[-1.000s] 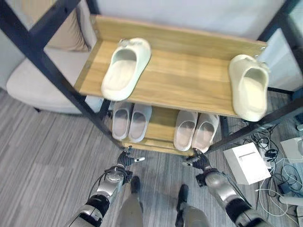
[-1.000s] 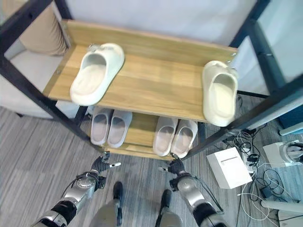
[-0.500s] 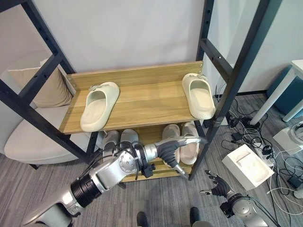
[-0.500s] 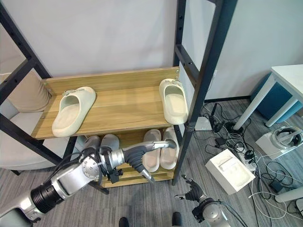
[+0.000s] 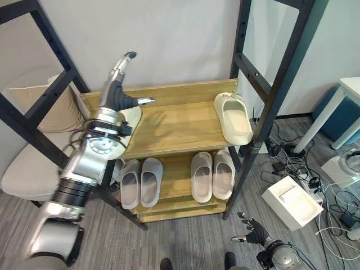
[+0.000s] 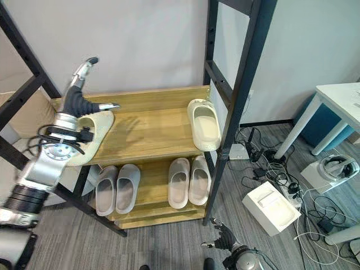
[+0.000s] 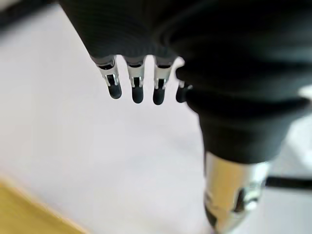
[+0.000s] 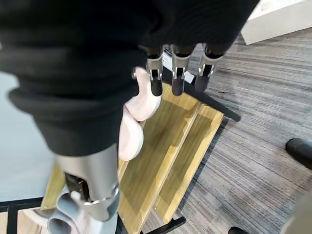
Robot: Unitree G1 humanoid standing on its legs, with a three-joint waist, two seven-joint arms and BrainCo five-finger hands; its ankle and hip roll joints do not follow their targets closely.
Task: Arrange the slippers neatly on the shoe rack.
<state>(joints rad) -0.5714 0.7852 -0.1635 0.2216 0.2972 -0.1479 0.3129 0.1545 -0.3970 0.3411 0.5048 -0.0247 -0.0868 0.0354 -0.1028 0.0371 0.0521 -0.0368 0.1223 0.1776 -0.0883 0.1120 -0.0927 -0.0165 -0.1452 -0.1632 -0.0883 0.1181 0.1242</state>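
Observation:
The shoe rack's upper wooden shelf [image 5: 175, 125] carries two cream slippers. One cream slipper [image 5: 235, 117] lies at the right end, toe toward the wall. The other cream slipper [image 6: 99, 127] lies at the left end, partly hidden by my left hand [image 5: 116, 97]. That hand is raised above it, open, fingers [image 7: 137, 87] straight and pointing up toward the white wall. The lower shelf holds a grey pair [image 5: 140, 181] and a pinkish pair [image 5: 212, 174]. My right hand [image 5: 251, 230] hangs low near the floor before the rack, open, fingers [image 8: 176, 73] straight.
Black rack posts [image 5: 264, 107] rise on both sides of the shelves. A beige cushioned seat [image 5: 28, 169] stands left of the rack. On the floor to the right lie a white box [image 5: 292, 199] and several cables [image 5: 315, 180]. A white table corner [image 5: 351, 90] juts in at the right.
My left arm has swung up from in front of the lower shelf to above the left cream slipper on the upper shelf. The right hand stays low.

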